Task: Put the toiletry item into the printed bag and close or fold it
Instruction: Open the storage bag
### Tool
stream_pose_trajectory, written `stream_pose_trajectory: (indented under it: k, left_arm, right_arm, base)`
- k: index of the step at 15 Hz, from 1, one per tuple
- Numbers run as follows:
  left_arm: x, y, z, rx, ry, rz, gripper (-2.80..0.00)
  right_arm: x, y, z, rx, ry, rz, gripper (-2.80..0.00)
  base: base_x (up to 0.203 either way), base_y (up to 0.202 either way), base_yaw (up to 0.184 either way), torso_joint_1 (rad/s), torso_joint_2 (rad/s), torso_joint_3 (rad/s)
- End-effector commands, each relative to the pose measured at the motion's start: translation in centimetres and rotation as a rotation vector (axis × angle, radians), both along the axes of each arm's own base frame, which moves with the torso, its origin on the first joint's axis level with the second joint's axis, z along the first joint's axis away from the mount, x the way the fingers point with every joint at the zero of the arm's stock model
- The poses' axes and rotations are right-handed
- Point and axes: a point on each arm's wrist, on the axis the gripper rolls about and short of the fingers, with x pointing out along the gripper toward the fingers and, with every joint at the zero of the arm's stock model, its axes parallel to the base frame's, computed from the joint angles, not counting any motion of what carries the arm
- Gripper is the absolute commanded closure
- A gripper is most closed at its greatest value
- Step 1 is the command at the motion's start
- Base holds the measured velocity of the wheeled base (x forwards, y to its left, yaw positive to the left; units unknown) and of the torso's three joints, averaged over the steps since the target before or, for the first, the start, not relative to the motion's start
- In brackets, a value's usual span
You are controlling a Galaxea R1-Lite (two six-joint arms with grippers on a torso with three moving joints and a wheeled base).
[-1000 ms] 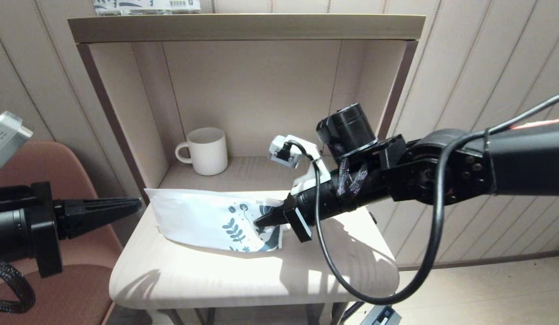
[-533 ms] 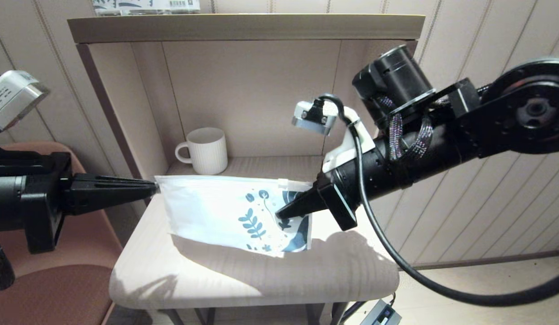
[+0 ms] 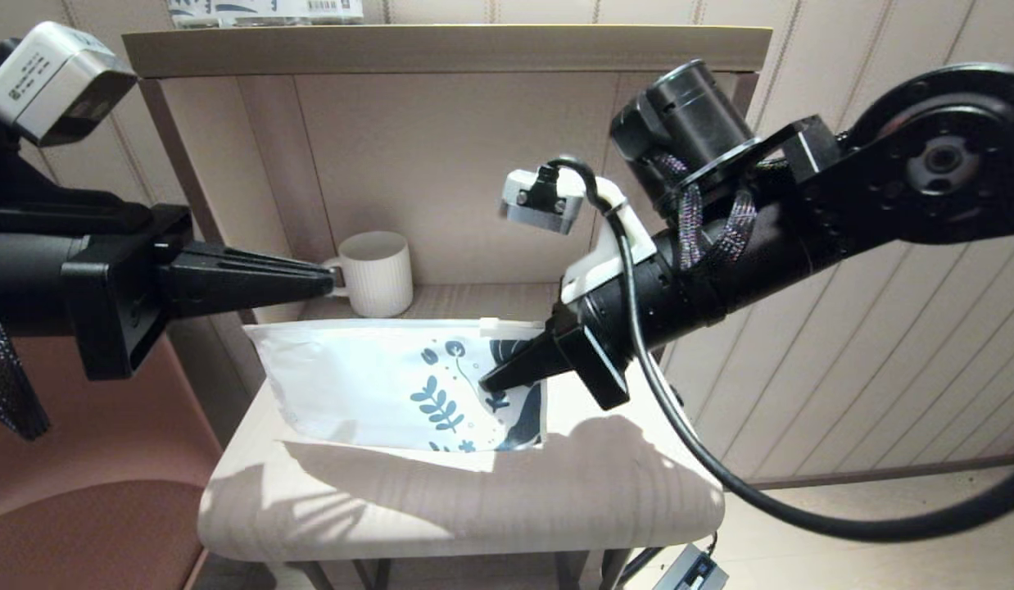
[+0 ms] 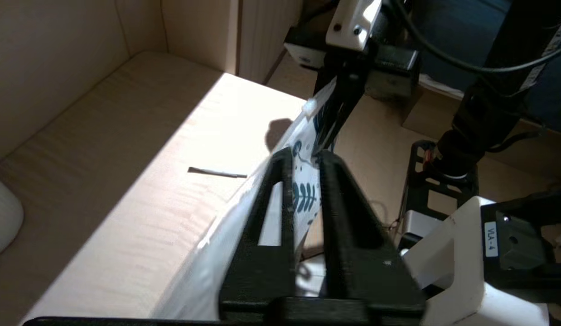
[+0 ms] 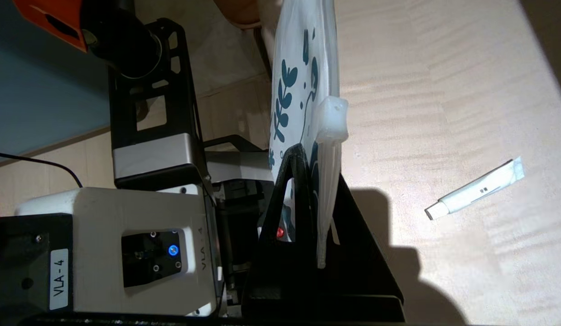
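Observation:
The printed bag (image 3: 351, 385) hangs upright over the table, its leaf-print end pinched by my right gripper (image 3: 491, 381), which is shut on it. In the right wrist view the bag (image 5: 289, 81) and its white zip slider (image 5: 332, 120) run between the gripper's (image 5: 314, 156) fingers. My left gripper (image 3: 327, 283) hovers above the bag's plain end, close to the mug, jaws slightly parted and holding nothing; in the left wrist view the bag (image 4: 194, 271) shows beyond the gripper (image 4: 305, 156). The toiletry item (image 5: 475, 190), a small white tube, lies on the surface behind the bag, hidden in the head view.
A white ribbed mug (image 3: 380, 274) stands at the back left of the shelf nook. The light wooden table (image 3: 441, 500) has rounded front corners. A printed package with a barcode (image 3: 261, 8) lies on the shelf top. A brown chair (image 3: 106, 508) stands at the left.
My left gripper left the bag's plain corner, its jaws parted, and rose to the right toward the mug. The right gripper shifted slightly left with the bag, whose plain end sagged.

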Motion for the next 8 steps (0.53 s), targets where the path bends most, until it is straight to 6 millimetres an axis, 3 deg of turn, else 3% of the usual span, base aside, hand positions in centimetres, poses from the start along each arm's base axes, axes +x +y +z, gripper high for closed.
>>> stream_pose_trajectory:
  k: [1, 4, 8]
  left_arm:
    - [1.7, -0.5, -0.4, 0.003, 0.019, -0.019, -2.80]
    - [3.5, -1.0, -1.6, 0.013, 0.035, -0.071, -2.80]
    - [2.9, -1.0, -2.3, -0.004, 0.050, -0.142, -2.80]
  right_arm:
    - [0.4, 0.9, -1.2, -0.024, 0.030, 0.017, 0.00]
    - [-0.7, 1.8, -0.5, -0.030, 0.032, 0.056, 0.00]
    - [-3.0, 3.6, 0.5, -0.033, 0.022, 0.132, 0.00]
  base:
    - [0.000, 0.000, 0.000, 0.000, 0.00, 0.000]
    - [0.000, 0.000, 0.000, 0.000, 0.00, 0.000]
    - [0.000, 0.000, 0.000, 0.000, 0.00, 0.000]
